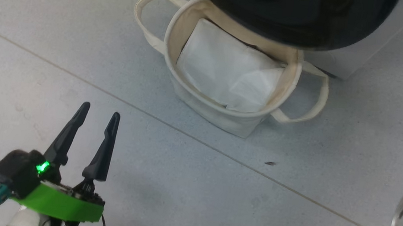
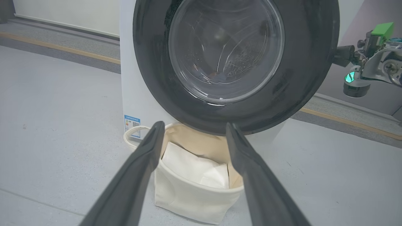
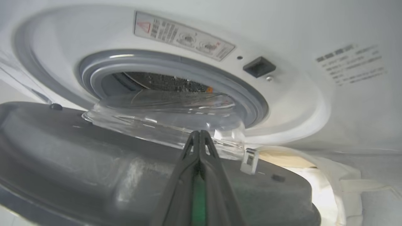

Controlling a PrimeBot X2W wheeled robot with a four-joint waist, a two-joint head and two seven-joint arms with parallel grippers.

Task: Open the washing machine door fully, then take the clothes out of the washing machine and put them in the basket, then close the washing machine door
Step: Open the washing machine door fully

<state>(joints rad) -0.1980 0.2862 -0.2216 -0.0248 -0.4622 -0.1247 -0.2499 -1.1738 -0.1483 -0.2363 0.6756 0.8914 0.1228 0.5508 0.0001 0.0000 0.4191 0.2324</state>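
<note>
Two rims overlap: door (image 1: 289,21) overhangs basket (image 1: 205,109).

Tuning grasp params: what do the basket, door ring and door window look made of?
basket: cream canvas-like cloth, matte, with soft, slumping sides.
door ring: glossy black, probably plastic, with a reflective sheen.
window: clear bulging bowl, glass or clear plastic. It is see-through with bright highlights.
</note>
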